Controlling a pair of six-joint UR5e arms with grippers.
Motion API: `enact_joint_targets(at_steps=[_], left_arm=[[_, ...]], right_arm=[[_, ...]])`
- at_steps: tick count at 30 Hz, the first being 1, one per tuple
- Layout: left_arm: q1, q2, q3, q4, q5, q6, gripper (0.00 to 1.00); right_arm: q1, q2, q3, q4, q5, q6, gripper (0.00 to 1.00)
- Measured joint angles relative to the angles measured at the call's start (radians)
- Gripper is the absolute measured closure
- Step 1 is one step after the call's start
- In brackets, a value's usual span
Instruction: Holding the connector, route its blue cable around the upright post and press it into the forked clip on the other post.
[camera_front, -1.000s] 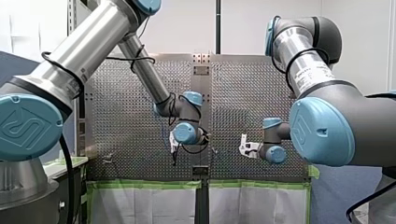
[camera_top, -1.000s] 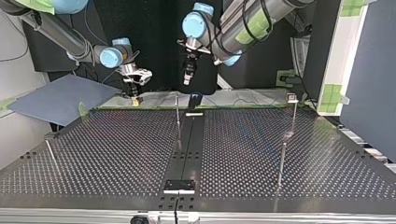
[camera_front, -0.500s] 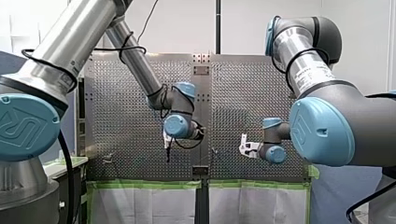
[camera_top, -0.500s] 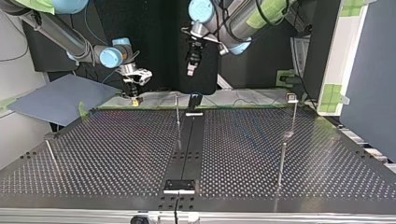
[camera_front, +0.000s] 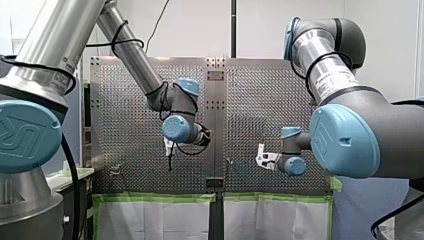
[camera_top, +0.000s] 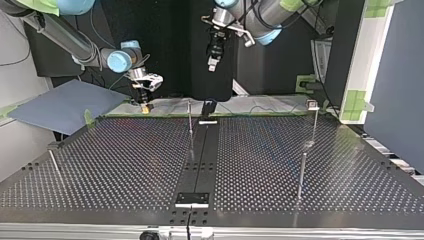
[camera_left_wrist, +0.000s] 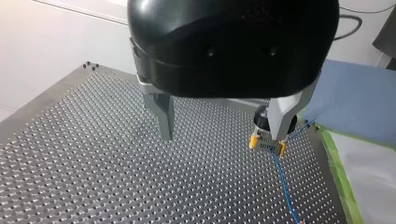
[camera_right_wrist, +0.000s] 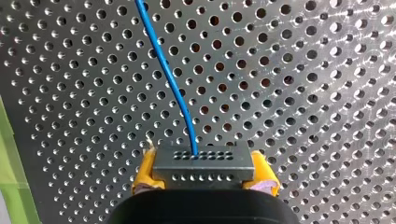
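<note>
My right gripper (camera_right_wrist: 204, 171) is shut on a small grey connector (camera_right_wrist: 204, 162), with a yellow pad against each of its sides. A blue cable (camera_right_wrist: 176, 91) runs from the connector ahead over the perforated table. In the top view this gripper (camera_top: 145, 101) hangs low at the table's far left edge. My left gripper (camera_left_wrist: 223, 133) is open with nothing between its metal fingers (camera_left_wrist: 162, 114), and it hangs high above the table (camera_top: 214, 56). A thin upright post (camera_top: 190, 120) stands near the far middle. Another post carries a small clip (camera_top: 312, 104) at the far right.
A blue sheet (camera_top: 65, 106) lies beyond the table's far left corner in the top view. A black strip (camera_top: 201, 155) runs down the table's middle to a bracket (camera_top: 191, 199). More thin posts stand at the near right (camera_top: 301, 175) and near left (camera_top: 54, 165).
My left arm has risen and swung toward the front view's left, carrying its open gripper higher above the table. My right gripper and the connector have stayed put.
</note>
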Motion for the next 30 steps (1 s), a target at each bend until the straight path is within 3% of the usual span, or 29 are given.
enact_joint_targets(at_steps=[12,17,24,30], left_arm=[[-0.009,0.109,-0.109,0.000,-0.031,-0.013,0.00],[-0.005,0.156,-0.156,0.013,-0.038,-0.042,0.00],[-0.005,0.215,-0.214,0.066,-0.023,-0.085,0.00],[0.003,0.269,-0.268,0.120,0.020,-0.126,0.00]], right_arm=[[0.001,0.003,0.000,0.000,-0.001,0.000,1.00],[0.005,0.004,0.000,-0.001,-0.001,0.000,1.00],[0.009,0.005,0.000,0.002,-0.002,0.000,1.00],[0.011,0.005,-0.001,0.002,-0.002,0.000,1.00]])
